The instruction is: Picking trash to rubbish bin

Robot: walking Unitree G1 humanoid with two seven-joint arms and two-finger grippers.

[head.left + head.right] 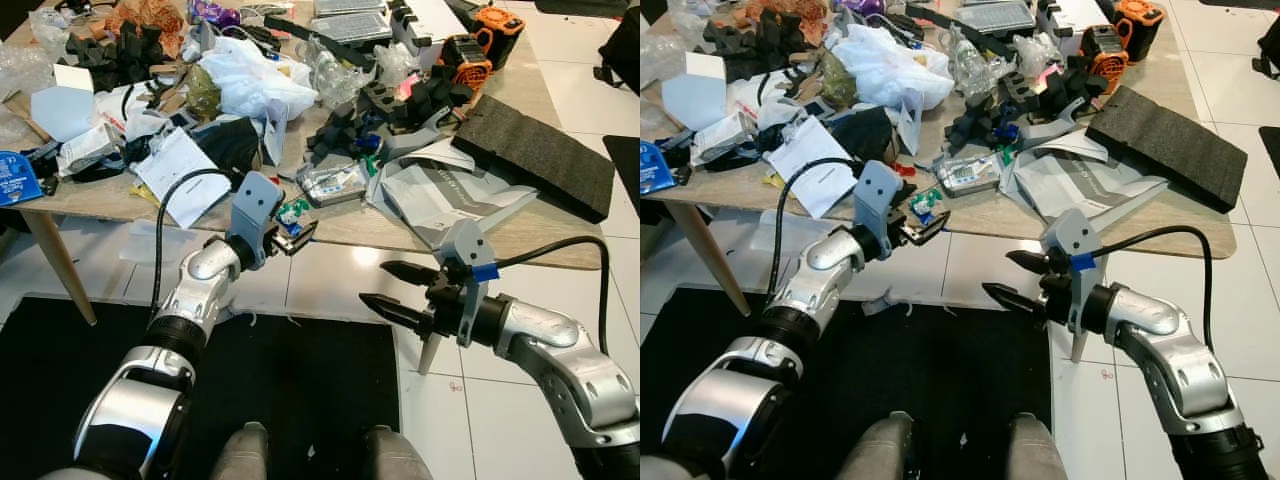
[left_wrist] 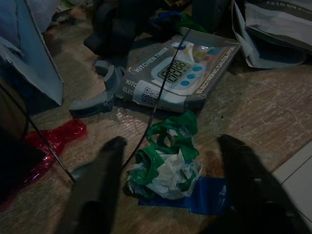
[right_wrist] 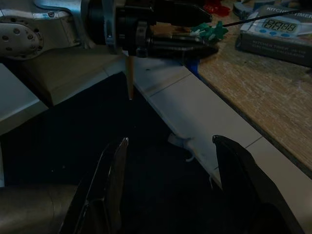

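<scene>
A long wooden surface [image 1: 350, 228] stands before the robot, heaped with clutter: a slab of dark foam [image 1: 535, 152] at the right end, a white plastic bag [image 1: 255, 78] near the middle, grey printed mailers [image 1: 450, 195], white papers [image 1: 180, 170] and black foam pieces [image 1: 120, 50]. Under the robot's feet lies a black floor mat [image 1: 300, 380] on white tile.

Some containers here are flat or crumpled; what the white plastic bag and the mailers hold cannot be told. A boxed kitchen timer [image 2: 178, 73] lies near the front edge, its display showing through the packaging.

The left gripper [image 1: 290, 236] reaches to the surface's front edge, fingers [image 2: 102, 170] spread wide on either side of a crumpled green-and-white wrapper [image 2: 168, 156], not closed on it. The wrapper rests on the wood over a strip of blue tape [image 2: 204, 195], just in front of the timer box, with a red plastic scrap [image 2: 53, 139] nearby.

The right gripper [image 1: 395, 288] hovers over the floor below the edge, fingers parted and holding nothing.
</scene>
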